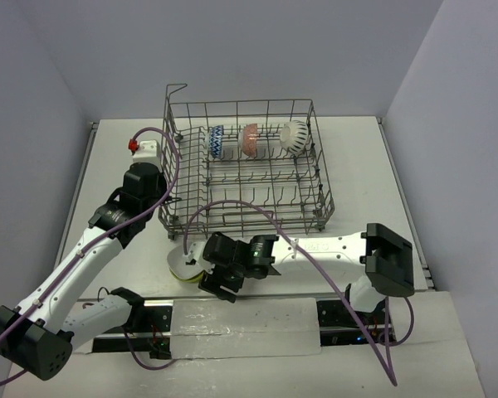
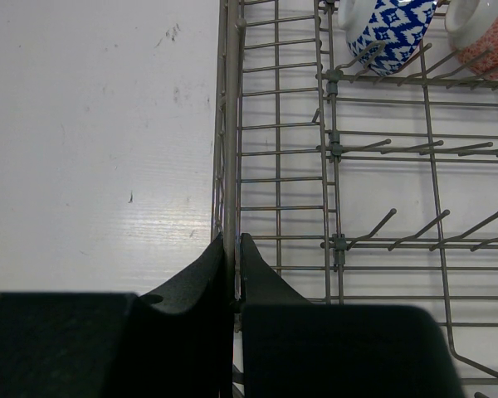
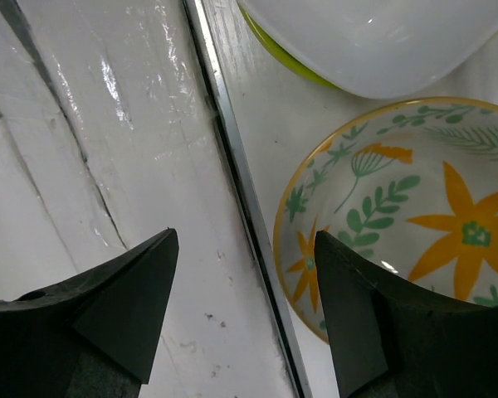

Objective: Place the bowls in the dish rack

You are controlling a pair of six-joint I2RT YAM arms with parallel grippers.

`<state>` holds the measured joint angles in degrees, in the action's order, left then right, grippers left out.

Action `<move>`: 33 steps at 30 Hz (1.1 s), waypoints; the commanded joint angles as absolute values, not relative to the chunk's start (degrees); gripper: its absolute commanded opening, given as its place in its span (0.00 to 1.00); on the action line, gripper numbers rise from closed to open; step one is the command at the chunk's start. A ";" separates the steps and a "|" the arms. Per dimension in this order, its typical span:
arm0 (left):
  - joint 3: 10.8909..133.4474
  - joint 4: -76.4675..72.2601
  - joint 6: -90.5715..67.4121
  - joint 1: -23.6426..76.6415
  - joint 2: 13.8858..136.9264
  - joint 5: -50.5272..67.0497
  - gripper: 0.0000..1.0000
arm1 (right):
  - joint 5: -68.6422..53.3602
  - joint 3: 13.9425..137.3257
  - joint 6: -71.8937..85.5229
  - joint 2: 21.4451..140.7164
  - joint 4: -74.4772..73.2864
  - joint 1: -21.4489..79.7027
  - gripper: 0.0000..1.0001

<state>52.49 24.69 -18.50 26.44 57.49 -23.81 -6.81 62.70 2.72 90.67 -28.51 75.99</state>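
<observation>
**A:** Where's the yellow bowl?

**B:** On the table, mouth up, just outside the rack near its 7 o'clock corner. The green bowl sits just beside it, at its 12 o'clock in the wrist view. I can't tell whether they touch.

**A:** And the right fingers?

**B:** Wide apart, holding nothing. They straddle the yellow bowl's 9 o'clock rim. One tip is over the painted inside, and the other is outside, beyond a metal strip. That looks set up to pinch the bowl's wall once they drop.

**A:** Why are the left fingers at the rack?

**B:** They're clamped tight on its rim at about 8 o'clock, probably to stop it sliding while bowls go in.

**A:** What's loaded?

**B:** A blue bowl, a red bowl and a white bowl stand on edge along the 12 o'clock row. Two remain outside, so I'd judge it past halfway.
</observation>
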 commanded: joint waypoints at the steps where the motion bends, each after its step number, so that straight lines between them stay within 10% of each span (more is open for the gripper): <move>1: 53.00 27.86 -17.23 26.37 57.04 -24.26 0.00 | -7.56 66.09 1.67 92.72 -26.10 76.46 0.74; 13: 53.17 27.86 -17.14 26.37 56.95 -23.64 0.00 | -8.61 65.83 3.08 93.87 -26.37 75.85 0.43; 33: 53.00 27.78 -17.14 26.37 57.22 -23.47 0.00 | -7.21 66.88 3.52 91.94 -28.30 75.32 0.23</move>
<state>52.49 24.69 -18.50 26.44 57.49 -23.79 -7.40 64.58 3.09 94.43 -28.03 75.44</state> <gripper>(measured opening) 0.115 0.234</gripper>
